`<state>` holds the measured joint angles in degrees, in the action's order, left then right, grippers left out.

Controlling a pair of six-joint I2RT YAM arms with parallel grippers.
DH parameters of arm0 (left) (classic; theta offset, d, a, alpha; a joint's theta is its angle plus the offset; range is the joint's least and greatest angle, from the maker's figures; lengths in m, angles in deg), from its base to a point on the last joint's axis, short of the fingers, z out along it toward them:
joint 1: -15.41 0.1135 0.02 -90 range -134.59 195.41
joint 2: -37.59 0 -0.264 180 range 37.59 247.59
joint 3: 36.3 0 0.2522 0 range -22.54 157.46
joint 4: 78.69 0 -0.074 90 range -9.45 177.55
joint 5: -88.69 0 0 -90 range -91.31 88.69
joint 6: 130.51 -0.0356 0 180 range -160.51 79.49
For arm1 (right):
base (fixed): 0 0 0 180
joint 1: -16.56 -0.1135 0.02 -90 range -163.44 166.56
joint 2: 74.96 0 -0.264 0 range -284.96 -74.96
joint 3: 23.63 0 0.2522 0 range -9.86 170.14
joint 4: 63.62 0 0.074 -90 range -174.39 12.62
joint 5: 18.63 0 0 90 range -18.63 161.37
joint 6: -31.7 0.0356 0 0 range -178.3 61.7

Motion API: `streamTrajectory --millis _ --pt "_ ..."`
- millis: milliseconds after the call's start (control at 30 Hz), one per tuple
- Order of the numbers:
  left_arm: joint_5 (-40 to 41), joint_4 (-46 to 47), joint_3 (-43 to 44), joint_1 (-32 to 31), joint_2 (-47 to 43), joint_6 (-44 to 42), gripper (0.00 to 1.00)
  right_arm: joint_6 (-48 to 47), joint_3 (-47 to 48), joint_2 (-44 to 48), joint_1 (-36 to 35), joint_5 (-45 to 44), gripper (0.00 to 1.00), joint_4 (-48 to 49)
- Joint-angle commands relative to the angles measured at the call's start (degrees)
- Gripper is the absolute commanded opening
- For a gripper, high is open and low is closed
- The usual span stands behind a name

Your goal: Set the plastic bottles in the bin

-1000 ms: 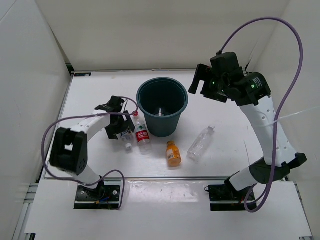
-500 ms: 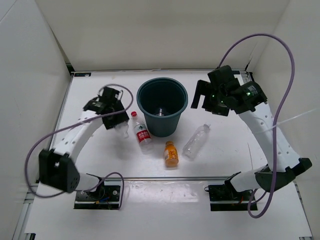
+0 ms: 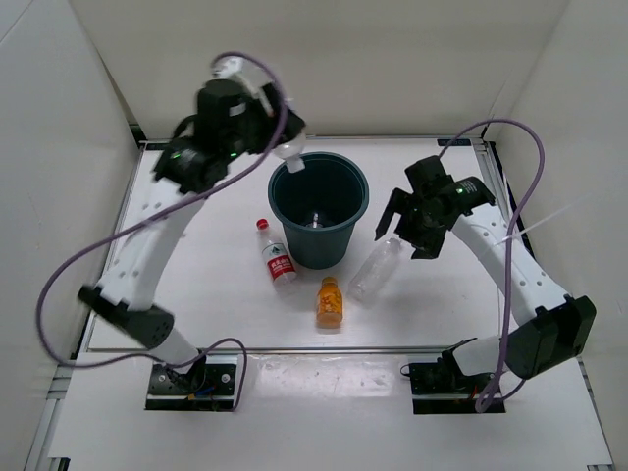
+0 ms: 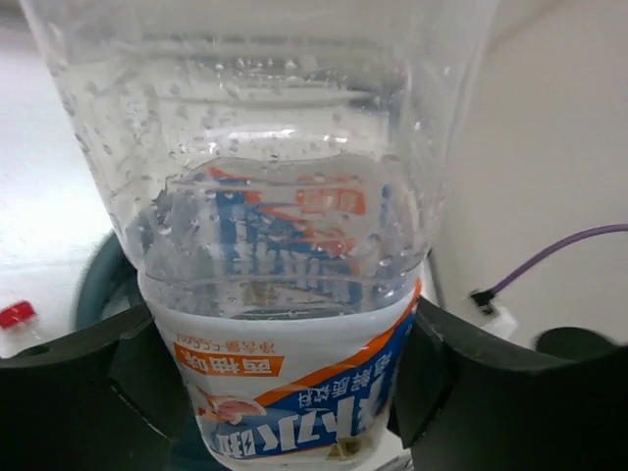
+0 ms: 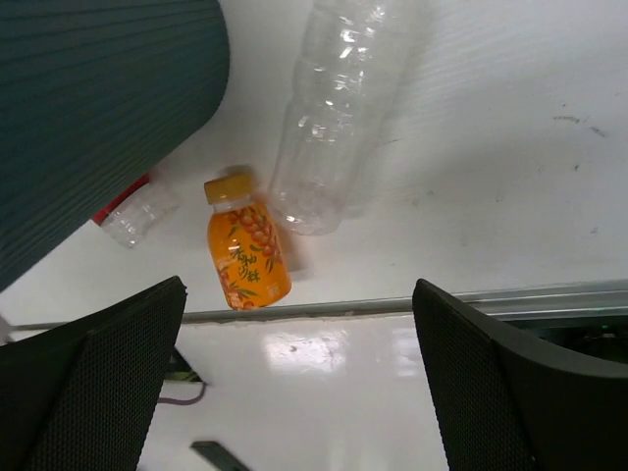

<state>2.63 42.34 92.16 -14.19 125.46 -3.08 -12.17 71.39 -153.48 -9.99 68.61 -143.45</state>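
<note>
Now the blue-white-label bottle [image 4: 294, 324] high over the bin [image 3: 339, 180] rim.

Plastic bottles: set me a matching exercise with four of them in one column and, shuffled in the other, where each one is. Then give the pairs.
1. blue-and-white-labelled bottle
2. red-capped bottle
3. orange bottle
4. plain clear bottle

A. lying on the table, closest to the open right gripper
B. lying nearest the near edge of the table
C. clamped in the left gripper, up by the rim of the bin
D. lying by the left side of the bin

Pairs: 1-C, 2-D, 3-B, 4-A.
</note>
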Motion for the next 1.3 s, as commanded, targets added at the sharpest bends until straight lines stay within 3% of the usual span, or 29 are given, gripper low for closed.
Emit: streamTrajectory --millis 0,133,300,367,533,833,933,967,1100,1267 --pt "-1.9 -4.4 1.8 -3.5 8.2 -3.0 0.81 1.4 -3.7 1.6 5.3 7.8 1.0 5.0" --pt "1.3 -5.1 1.2 -5.7 8.4 -4.0 1.0 1.4 -6.5 1.6 9.3 12.2 1.0 7.7" --pt "10.2 -7.3 3.4 -6.4 3.3 -4.0 1.0 -0.2 -7.8 -1.5 10.1 14.6 1.0 9.4" --pt "12.0 -3.6 2.0 -6.4 -2.3 -4.6 1.0 -0.2 -10.6 -2.1 10.1 15.4 1.0 10.5" --pt "17.4 -0.9 -14.3 -5.3 -15.0 -4.6 1.0 1.1 -13.9 -7.9 10.1 18.4 1.0 17.5" --pt "17.9 -13.1 -35.8 -2.4 -29.7 5.7 1.0 3.4 -7.1 -26.4 7.9 20.1 1.0 20.4" --pt "19.2 -12.4 -42.0 -1.2 -33.7 8.0 1.0 2.2 -7.1 -29.5 8.5 20.6 0.88 21.0" --pt "19.9 -12.4 -43.0 -1.2 -34.3 9.0 1.0 1.7 -7.7 -29.5 8.5 20.6 0.71 21.0" --pt "21.7 -11.7 -48.3 -0.7 -36.8 11.8 1.0 0.5 -11.6 -28.2 9.8 20.6 0.49 21.0" --pt "22.3 -7.4 -54.9 -0.2 -38.6 14.6 1.0 -1.0 -16.6 -14.8 9.8 20.1 0.28 16.3"
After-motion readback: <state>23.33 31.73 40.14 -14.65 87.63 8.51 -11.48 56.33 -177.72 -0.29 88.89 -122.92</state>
